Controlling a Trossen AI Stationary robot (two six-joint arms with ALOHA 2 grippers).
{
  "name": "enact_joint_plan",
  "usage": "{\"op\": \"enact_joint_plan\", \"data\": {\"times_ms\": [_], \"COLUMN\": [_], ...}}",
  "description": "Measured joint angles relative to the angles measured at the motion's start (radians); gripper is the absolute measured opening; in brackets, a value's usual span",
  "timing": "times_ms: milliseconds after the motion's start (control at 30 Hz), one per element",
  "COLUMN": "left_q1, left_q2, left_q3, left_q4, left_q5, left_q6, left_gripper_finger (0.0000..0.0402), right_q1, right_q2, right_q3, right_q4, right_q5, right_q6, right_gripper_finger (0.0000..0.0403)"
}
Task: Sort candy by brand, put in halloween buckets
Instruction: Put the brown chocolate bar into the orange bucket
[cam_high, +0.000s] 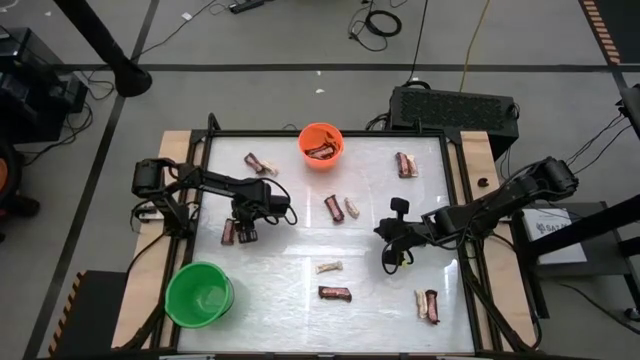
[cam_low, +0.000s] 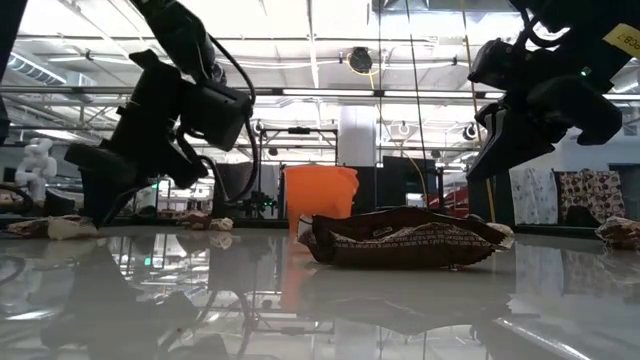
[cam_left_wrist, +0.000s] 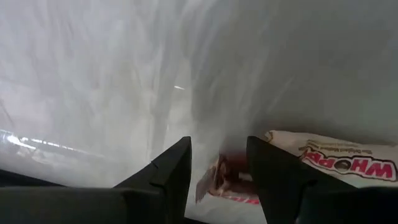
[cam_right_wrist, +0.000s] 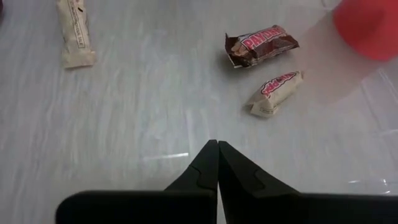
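My left gripper (cam_high: 243, 228) is low over the table's left part, closing on a dark brown-red candy (cam_left_wrist: 222, 177). A cream candy (cam_left_wrist: 348, 163) lies right beside it. My right gripper (cam_high: 390, 248) is shut and empty above the table's right middle; its wrist view (cam_right_wrist: 217, 149) shows bare table under it. The orange bucket (cam_high: 320, 146) stands at the far middle with candy inside. The green bucket (cam_high: 200, 294) stands at the near left. Other brown-red and cream candies lie scattered flat on the table. My left gripper has the brown-red candy's wrapper (cam_left_wrist: 208, 182) between its two fingers, which come from above, slanting down. The candy does not fill the gap between the fingertips. Whether it is off the table I cannot tell.
Loose candies: a pair at the far left (cam_high: 262, 163), a pair at the far right (cam_high: 405, 165), two at the middle (cam_high: 340, 207), a cream one (cam_high: 329, 267), a dark one (cam_high: 335, 293) and a pair at the near right (cam_high: 428, 305). A raised frame (cam_high: 455, 200) borders the table.
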Motion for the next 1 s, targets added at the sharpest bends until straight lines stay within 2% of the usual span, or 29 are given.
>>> {"op": "enact_joint_plan", "data": {"times_ms": [100, 300, 333, 500, 833, 1000], "left_q1": [0.000, 0.000, 0.000, -0.001, -0.001, -0.002], "left_q2": [0.000, 0.000, 0.000, 0.000, 0.000, 0.000], "left_q3": [0.000, 0.000, 0.000, 0.005, 0.093, 0.119], "left_q4": [-0.002, -0.004, -0.004, -0.017, -0.044, -0.043], "left_q5": [0.000, -0.002, -0.004, -0.031, -0.081, -0.086], "left_q6": [0.005, 0.000, 0.000, 0.000, -0.029, -0.047], "left_gripper_finger": [0.0131, 0.0019, 0.0010, 0.0004, 0.0004, 0.0039], "right_q1": [0.000, 0.000, 0.000, 0.000, 0.000, 0.000], "right_q2": [0.000, 0.000, 0.000, 0.000, 0.000, 0.000], "right_q3": [0.000, 0.000, 0.000, 0.000, 0.000, 0.000], "right_q4": [0.003, 0.038, 0.038, 0.038, 0.038, 0.037], "right_q5": [0.001, 0.001, 0.001, 0.001, 0.002, 0.002], "right_q6": [-0.001, -0.024, -0.024, -0.026, -0.032, -0.031], "right_gripper_finger": [0.0000, 0.0000, 0.0000, 0.0000, 0.0000, 0.0000]}}
